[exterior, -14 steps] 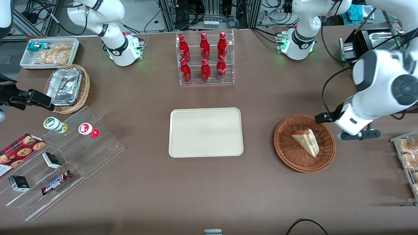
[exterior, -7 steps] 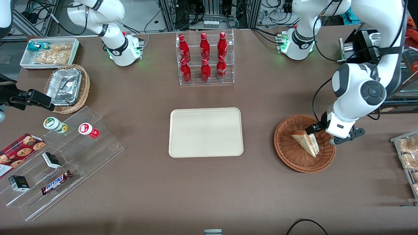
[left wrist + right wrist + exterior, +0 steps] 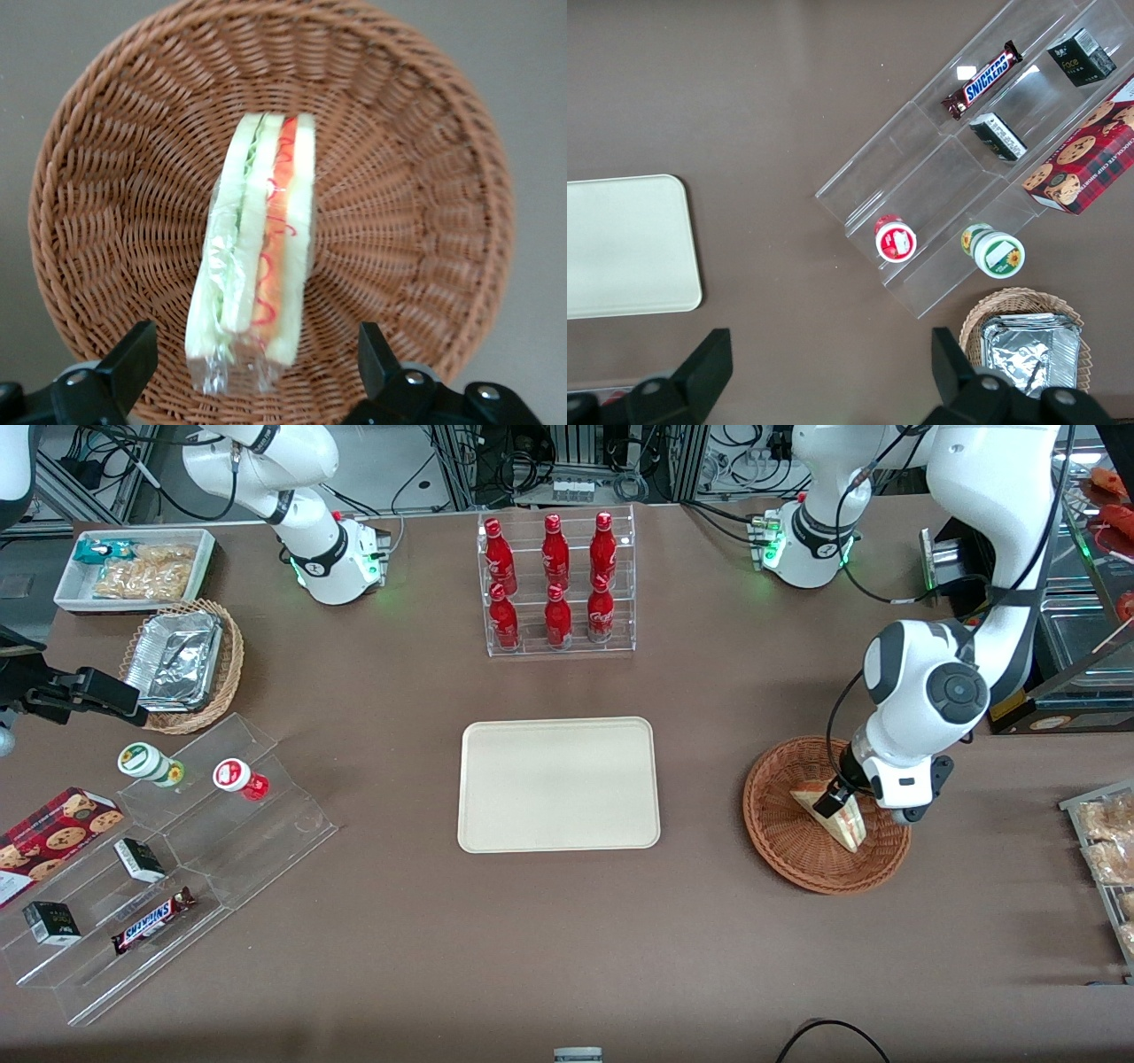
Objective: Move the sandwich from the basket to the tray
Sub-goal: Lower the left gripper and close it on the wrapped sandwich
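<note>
Jaws spread wide, the gripper (image 3: 252, 376) hovers astride the wrapped sandwich (image 3: 257, 239), which lies filling-edge up in the basket (image 3: 425, 177), apparently aligned to pinch its bread faces before transfer to the empty tray (image 3: 558, 784).

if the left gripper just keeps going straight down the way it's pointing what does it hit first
Most likely the sandwich. The open gripper hangs over the basket, a finger either side of the sandwich's end. Height above it is unclear, and the fingers might pass beside it to the basket floor.
</note>
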